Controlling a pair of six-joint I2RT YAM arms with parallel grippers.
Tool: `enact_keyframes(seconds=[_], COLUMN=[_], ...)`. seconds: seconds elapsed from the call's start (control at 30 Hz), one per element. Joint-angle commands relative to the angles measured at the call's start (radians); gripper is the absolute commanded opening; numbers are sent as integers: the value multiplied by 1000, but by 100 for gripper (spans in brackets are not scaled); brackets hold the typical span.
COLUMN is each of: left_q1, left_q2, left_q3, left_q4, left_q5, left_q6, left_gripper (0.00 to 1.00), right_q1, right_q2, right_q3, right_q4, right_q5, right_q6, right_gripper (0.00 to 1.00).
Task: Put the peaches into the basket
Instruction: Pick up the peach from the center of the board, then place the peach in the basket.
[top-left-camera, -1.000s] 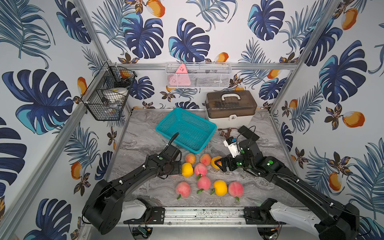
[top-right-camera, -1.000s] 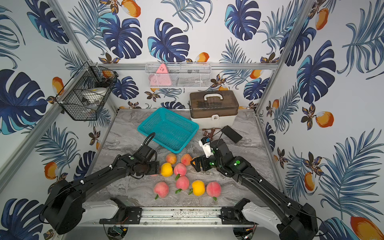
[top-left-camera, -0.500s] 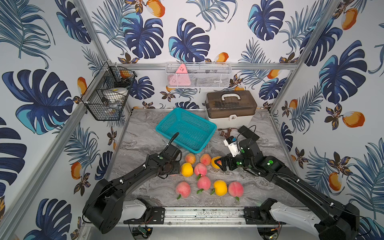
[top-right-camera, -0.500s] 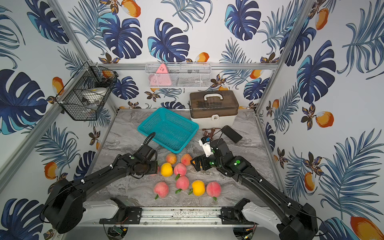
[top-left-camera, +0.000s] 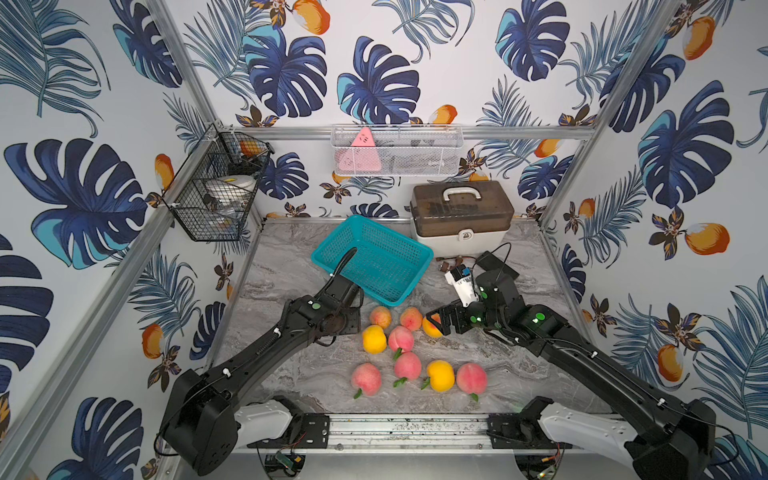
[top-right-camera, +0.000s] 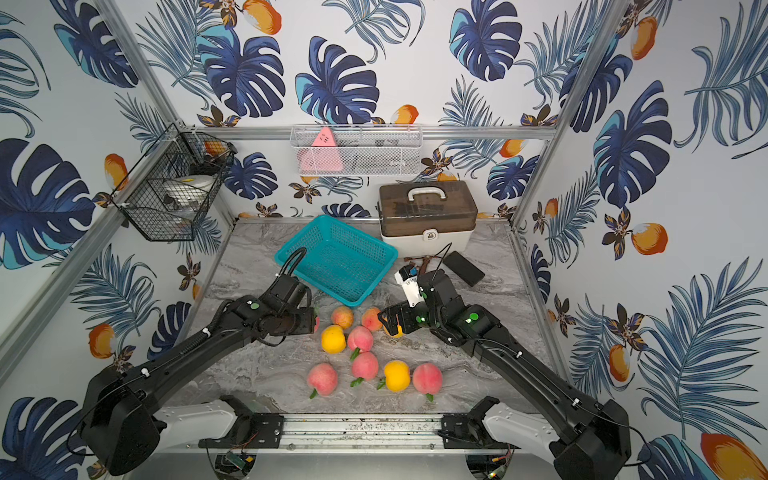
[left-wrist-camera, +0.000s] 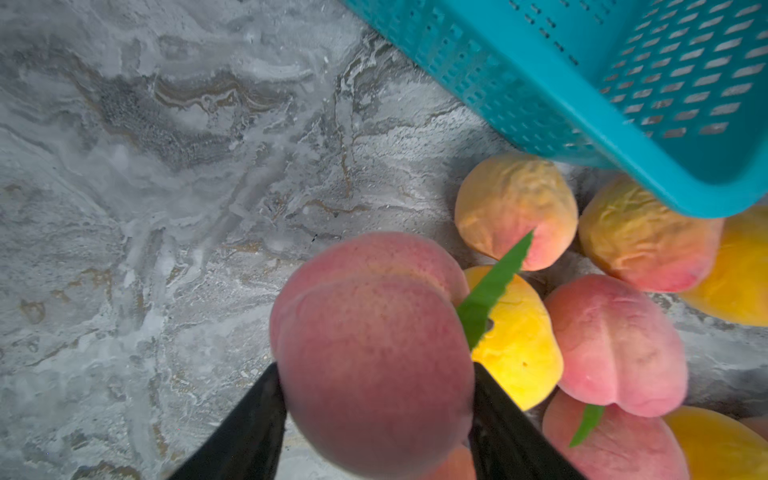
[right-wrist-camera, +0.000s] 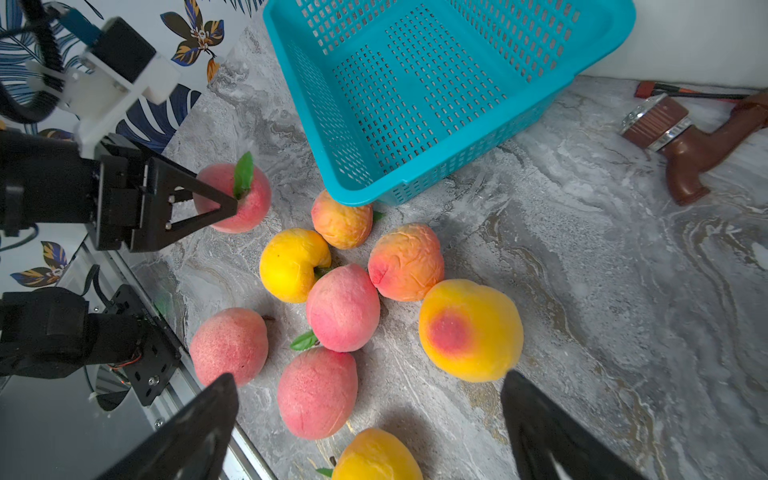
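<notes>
Peach in left tool — basket rim near.

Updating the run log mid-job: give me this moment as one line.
left gripper: shut on pink peach | right gripper: open, at red-spotted yellow peach | basket: empty | step: first peach grasped

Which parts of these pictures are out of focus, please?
Left wrist view: the pink peach close to the lens is soft, the basket slightly blurred, the table sharper. Right wrist view: the right gripper has blurred, dark fingers; the loose peaches are crisp. Both top views: evenly sharp.
</notes>
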Motion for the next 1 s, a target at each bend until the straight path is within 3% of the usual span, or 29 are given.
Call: enact_keyframes(seconds=[0.0,0.53,0.97], left_q1=[0,-1,2], left_q2=[0,171,392], left_q3=[57,396,615], left_q4=[-50,-99,-85], left_q5=[8,52,49], left_q6=[26,94,145], left_gripper=[60,60,61], right_q1=[1,-14,-133], right_q2=[9,114,228], right_q3=[24,176,303], right_q4=[22,0,-13], right_q5=[-12,3,-68], right_q6=[-27,-76,-106], right_gripper=[100,100,100])
